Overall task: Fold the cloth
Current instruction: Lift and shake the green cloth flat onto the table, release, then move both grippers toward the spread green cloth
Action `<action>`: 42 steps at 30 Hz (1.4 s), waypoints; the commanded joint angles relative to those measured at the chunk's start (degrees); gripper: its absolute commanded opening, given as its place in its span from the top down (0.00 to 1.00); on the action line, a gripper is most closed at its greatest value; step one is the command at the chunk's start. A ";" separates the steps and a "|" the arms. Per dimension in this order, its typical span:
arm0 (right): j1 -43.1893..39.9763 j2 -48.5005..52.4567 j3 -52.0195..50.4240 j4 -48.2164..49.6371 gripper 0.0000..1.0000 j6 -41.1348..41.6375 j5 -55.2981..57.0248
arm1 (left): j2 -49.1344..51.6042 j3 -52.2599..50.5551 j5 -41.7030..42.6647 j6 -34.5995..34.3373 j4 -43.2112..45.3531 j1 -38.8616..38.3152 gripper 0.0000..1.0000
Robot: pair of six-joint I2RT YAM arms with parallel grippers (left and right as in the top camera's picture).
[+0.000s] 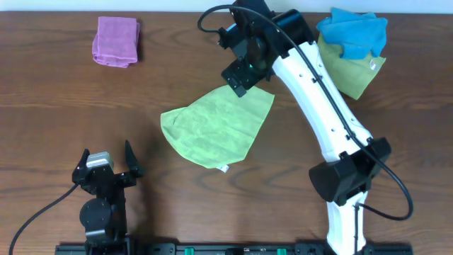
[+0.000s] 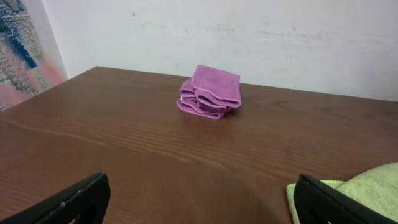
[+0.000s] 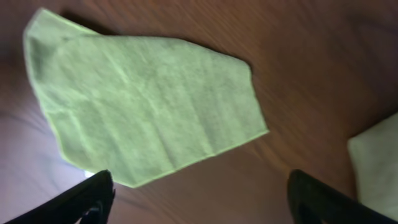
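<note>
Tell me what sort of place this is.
Probably a robotics lab bench: left arm and right arm mounted at a wooden table, a lime-green cloth and pink cloth laid out, plain white wall behind.

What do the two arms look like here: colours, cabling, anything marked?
Right arm: white tubular links, black joint housings, and a black looping cable running along it. Left arm: all black, with a silver-grey block at the wrist and a black trailing cable. The fingers on both are black and tapered. No markings are legible.
</note>
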 commanded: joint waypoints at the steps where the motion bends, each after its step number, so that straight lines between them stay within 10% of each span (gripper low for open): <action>1: -1.75 -0.68 0.37 0.26 0.11 0.22 -7.41 | -0.31 -1.44 -0.68 0.22 -2.16 0.09 0.05; 10: -2.36 -1.01 0.37 0.17 0.10 0.00 -14.60 | -0.31 -1.42 2.40 -2.01 -2.16 0.07 0.05; 16: -2.36 -1.79 0.37 0.15 0.13 -0.39 -19.71 | -0.31 -1.42 8.35 -26.45 -1.51 0.07 0.05; 23: -4.42 -5.11 0.39 0.26 0.10 -0.39 -17.68 | -0.31 -1.42 13.40 -37.57 -1.03 0.07 0.05; 34: -10.97 -21.64 0.39 -11.87 0.01 4.83 -17.81 | -0.31 -1.42 8.04 -38.95 4.48 0.09 0.05; 42: -4.70 -45.20 -8.74 -13.92 0.01 10.58 -0.57 | -0.13 -1.42 20.83 -37.99 10.78 0.09 0.05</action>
